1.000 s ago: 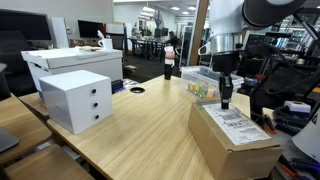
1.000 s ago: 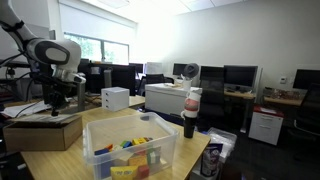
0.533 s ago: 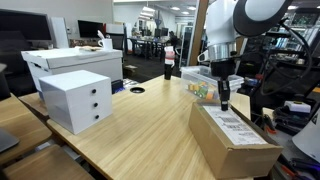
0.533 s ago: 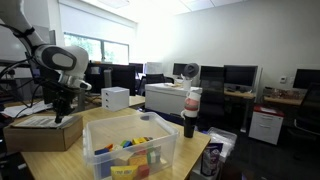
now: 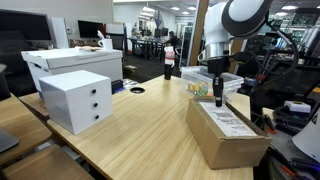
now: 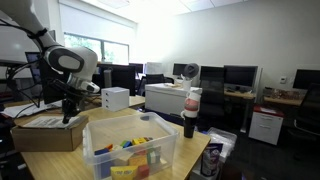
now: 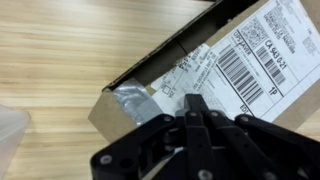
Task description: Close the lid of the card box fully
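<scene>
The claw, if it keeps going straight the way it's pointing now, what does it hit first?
Most likely the lid of the card box. The claw points down at a slight tilt over its labelled face, near an edge, with nothing between them in the wrist view. Whether it already touches is unclear.

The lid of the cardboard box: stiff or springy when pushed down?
Probably fairly stiff: the lid lies flat like corrugated board. It may spring back a little, since a dark gap shows along its edge.
</scene>
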Motion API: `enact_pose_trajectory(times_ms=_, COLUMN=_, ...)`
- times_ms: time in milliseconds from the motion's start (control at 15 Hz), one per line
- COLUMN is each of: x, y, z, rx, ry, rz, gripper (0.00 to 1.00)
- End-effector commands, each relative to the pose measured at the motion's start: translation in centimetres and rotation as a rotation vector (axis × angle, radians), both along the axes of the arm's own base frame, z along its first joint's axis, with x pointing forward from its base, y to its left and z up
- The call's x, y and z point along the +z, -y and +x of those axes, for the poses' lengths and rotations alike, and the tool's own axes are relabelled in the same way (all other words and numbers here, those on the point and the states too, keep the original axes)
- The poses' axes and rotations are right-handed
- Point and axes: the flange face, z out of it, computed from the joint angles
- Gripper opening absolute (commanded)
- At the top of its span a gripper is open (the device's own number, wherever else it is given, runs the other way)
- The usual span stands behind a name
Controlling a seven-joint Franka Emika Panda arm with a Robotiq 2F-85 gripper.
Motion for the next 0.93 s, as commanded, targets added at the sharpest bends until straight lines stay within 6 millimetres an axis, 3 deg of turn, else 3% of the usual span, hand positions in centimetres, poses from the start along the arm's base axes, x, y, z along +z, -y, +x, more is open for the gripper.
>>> enact_pose_trajectory(times_ms=0, x=-1.5, y=1.0, z=0.5, rx=-0.147, ry=0.015, rz=0.043, gripper=0.02)
enact_pose_trajectory(times_ms=533, x=-1.6, y=1.1, z=1.6, rx=-0.437, ry=0.066, rz=0.171, gripper=0.03)
enact_pose_trajectory(times_ms=867, x=-1.8, y=0.8, z=2.0, rx=-0.42, ry=0.054, rz=0.137, gripper=0.02)
